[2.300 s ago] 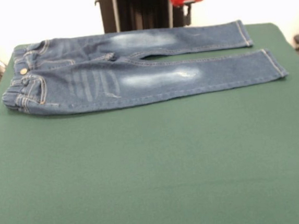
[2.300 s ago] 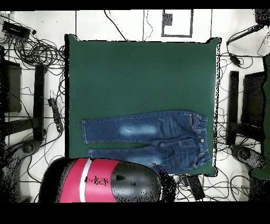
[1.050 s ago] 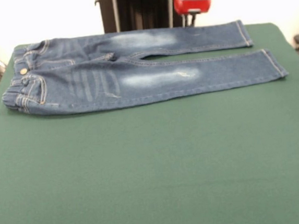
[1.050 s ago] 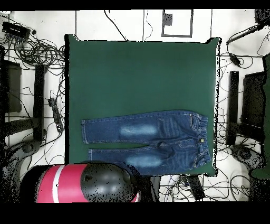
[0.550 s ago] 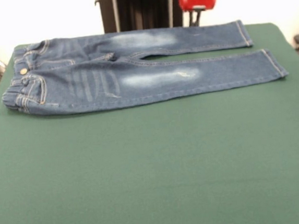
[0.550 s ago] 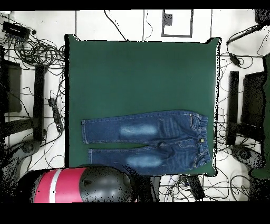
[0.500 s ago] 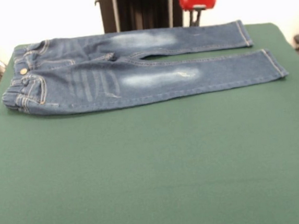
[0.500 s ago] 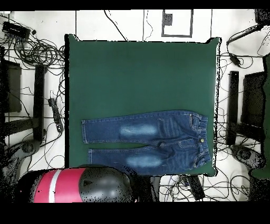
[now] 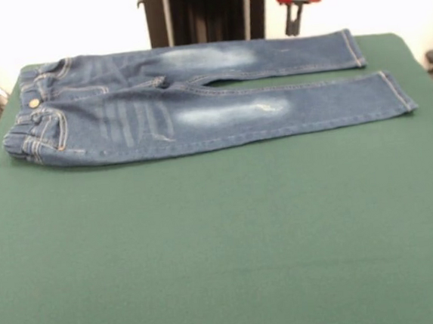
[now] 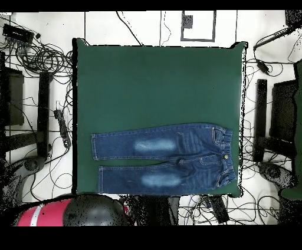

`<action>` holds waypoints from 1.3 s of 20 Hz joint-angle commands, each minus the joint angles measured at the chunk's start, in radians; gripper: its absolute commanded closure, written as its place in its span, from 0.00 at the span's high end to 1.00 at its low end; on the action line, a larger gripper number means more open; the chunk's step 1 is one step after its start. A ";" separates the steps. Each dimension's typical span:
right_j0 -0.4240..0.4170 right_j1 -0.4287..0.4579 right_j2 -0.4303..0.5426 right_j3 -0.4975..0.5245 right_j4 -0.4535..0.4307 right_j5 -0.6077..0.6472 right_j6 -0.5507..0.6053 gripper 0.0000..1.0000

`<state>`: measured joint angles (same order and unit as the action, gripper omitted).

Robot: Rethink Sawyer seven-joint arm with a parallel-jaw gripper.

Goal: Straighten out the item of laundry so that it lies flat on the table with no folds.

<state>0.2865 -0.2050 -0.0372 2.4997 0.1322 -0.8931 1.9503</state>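
Observation:
The item of laundry (image 9: 195, 95) is a small pair of blue jeans with pale thigh patches, spread out along the far side of the green table (image 9: 224, 245). Its waistband is at the left and slightly bunched, and both legs run straight to the right. In the overhead view the jeans (image 10: 165, 158) lie near the bottom edge of the table (image 10: 159, 82), waistband to the right. My gripper (image 9: 293, 22) hangs from a red wrist at the top edge, above and behind the far leg, touching nothing. From overhead only the red and black arm (image 10: 71, 213) shows, off the table's lower left corner.
The black pedestal column (image 9: 203, 11) stands behind the jeans. Cables and dark stands (image 10: 44, 112) surround the table on both sides, with a dark stand (image 10: 261, 118) on the right. A square floor marking (image 10: 197, 26) lies beyond the top edge.
The red wrist has moved to the right and up in the front view. From overhead the arm has drawn back left and down, off the jeans. The jeans have not moved.

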 commanded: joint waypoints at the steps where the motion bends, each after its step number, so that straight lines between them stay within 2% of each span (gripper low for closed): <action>1: 0.059 -0.032 0.145 0.058 0.116 0.104 0.332 0.00; 4: 0.081 -0.153 0.148 0.125 0.157 0.188 0.333 0.00; 10: 0.103 -0.351 0.146 0.183 0.213 0.352 0.306 0.00; 13: 0.086 -0.417 0.128 0.166 0.199 0.440 0.272 0.00; 16: 0.065 -0.422 0.095 0.104 0.173 0.506 0.230 0.00; 20: 0.030 -0.385 0.081 0.033 0.123 0.521 0.214 0.00; 26: 0.028 -0.341 0.087 0.038 0.100 0.470 0.269 0.00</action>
<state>0.3205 -0.5909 0.0045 2.6791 0.2152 -0.4292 2.0169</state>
